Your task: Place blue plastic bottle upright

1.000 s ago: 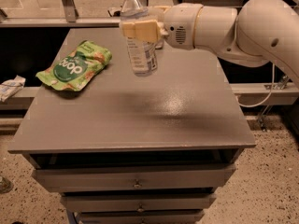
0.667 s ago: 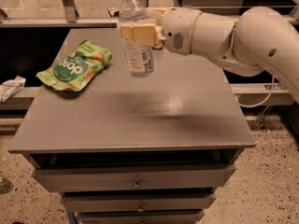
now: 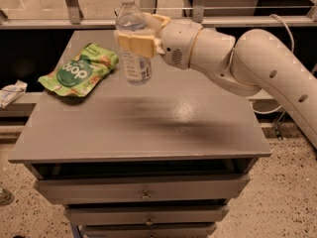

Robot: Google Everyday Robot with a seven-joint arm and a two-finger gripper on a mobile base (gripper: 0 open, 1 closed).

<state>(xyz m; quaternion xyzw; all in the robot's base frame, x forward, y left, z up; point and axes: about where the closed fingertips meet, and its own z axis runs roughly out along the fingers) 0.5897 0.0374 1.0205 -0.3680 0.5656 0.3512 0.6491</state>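
The blue plastic bottle [image 3: 133,58] is a clear bottle with a white cap and a pale blue-white label. It stands upright in my gripper [image 3: 139,38], which is shut around its upper body. The bottle's base is well above the grey table top [image 3: 148,128], at the back centre-left. My white arm reaches in from the right.
A green pouch [image 3: 81,71] lies flat at the table's back left, just left of the bottle. A white object [image 3: 11,92] lies on a lower ledge at far left. Drawers [image 3: 143,190] sit under the front edge. A railing runs behind the table.
My gripper has carried the bottle slightly to the left and a little lower, toward the pouch. The bottle stays upright in the grip.
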